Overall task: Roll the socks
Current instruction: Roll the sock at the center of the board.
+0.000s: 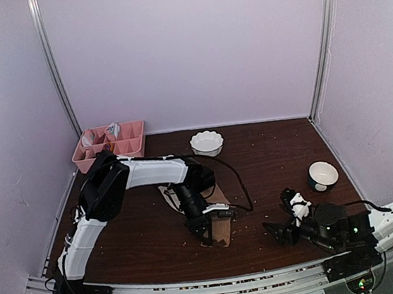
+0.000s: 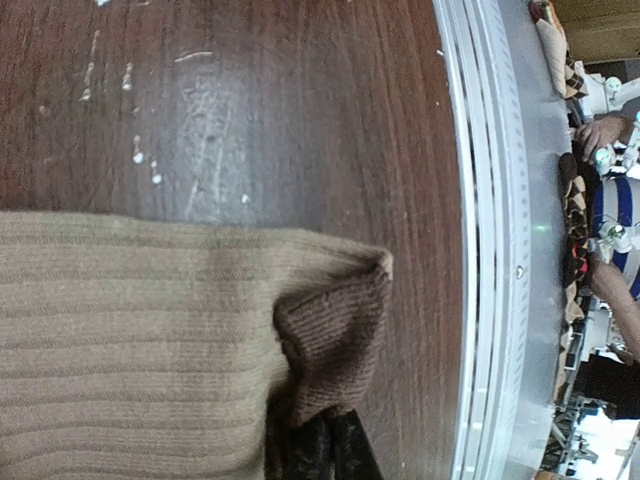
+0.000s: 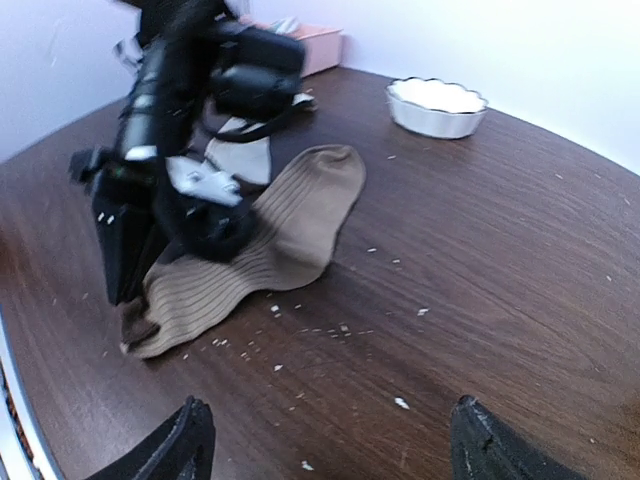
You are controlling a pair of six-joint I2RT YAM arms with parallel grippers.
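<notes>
The socks (image 1: pixel 220 219) lie stacked mid-table, the tan sock (image 3: pixel 290 225) on top and the cream sock (image 3: pixel 245 160) peeking out at its far end. Their long axis runs from the near edge away toward the white bowl (image 3: pixel 437 108). The left gripper (image 1: pixel 208 236) sits at the near end, fingers (image 2: pixel 310 455) pressed together on a dark brown tip — whose, I cannot tell. The right gripper (image 3: pixel 330 410) hangs spread and empty, well off to the right — so any roll likely starts with the left arm, away from the bases.

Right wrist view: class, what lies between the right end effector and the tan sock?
Only bare table sprinkled with pale crumbs separates the right end effector from the tan sock, as the right wrist view shows.
</notes>
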